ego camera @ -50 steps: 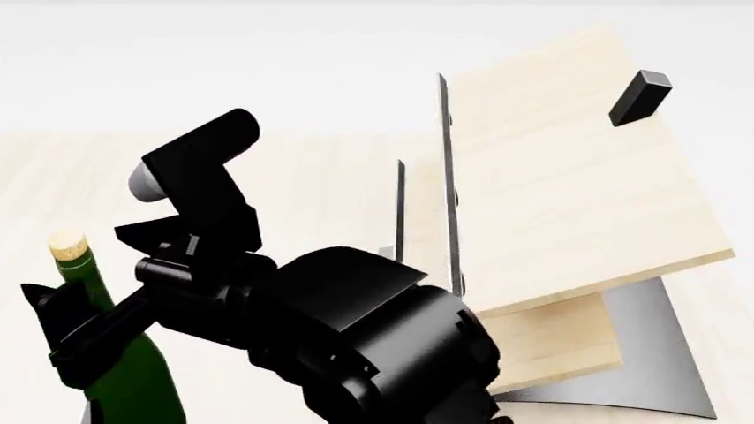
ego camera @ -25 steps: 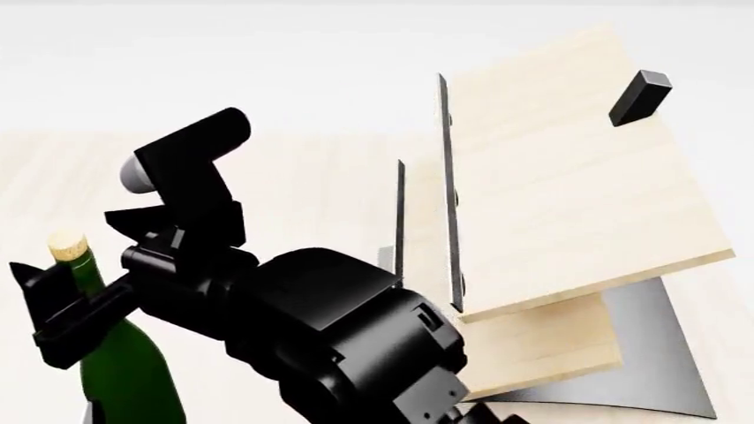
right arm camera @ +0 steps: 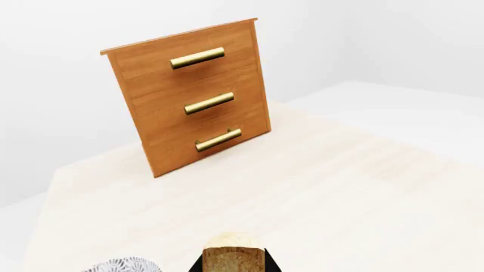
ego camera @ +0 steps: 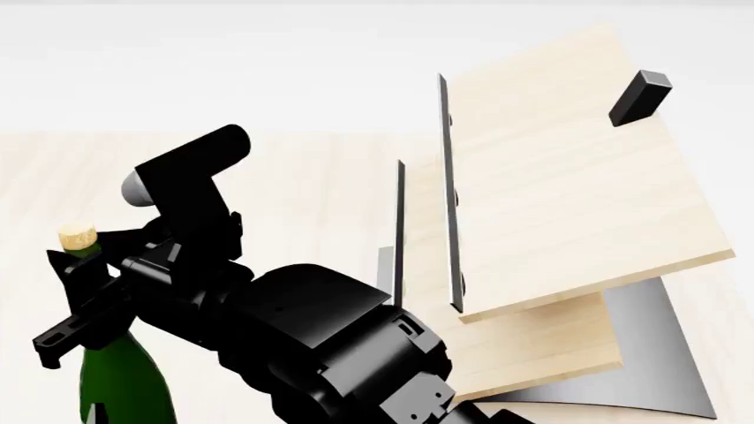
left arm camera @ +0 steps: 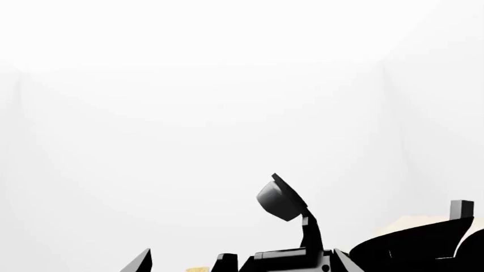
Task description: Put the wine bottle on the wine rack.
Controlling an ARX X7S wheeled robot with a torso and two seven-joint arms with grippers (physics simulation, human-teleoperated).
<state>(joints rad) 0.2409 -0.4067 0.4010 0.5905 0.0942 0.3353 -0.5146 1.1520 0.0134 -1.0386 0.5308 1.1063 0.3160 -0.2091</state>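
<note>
The wine bottle (ego camera: 118, 380), dark green with a tan cork (ego camera: 77, 236), stands upright at the lower left of the head view. My right gripper (ego camera: 83, 300) is shut on its neck. In the right wrist view the cork (right arm camera: 234, 258) sits between the two black fingers. The wine rack (ego camera: 554, 194), tilted light wood panels with a black block (ego camera: 640, 95) and a grey base (ego camera: 654, 353), stands to the right of the bottle, apart from it. My left gripper (left arm camera: 240, 265) shows only its fingertips (left arm camera: 144, 262), spread wide. Its tip just shows at the bottom left edge of the head view.
A reddish-brown drawer cabinet (right arm camera: 189, 96) with brass handles stands on the pale wood table (right arm camera: 340, 187) beyond the bottle. A patterned grey-white bowl (right arm camera: 121, 266) lies near the bottle. The right arm's wrist camera (left arm camera: 280, 198) and part of the rack (left arm camera: 408, 224) show in the left wrist view.
My right arm has changed its pose, its bulk sinking lower in the head view. The bottle's cork has shifted slightly up and to the right. The rack has not moved.
</note>
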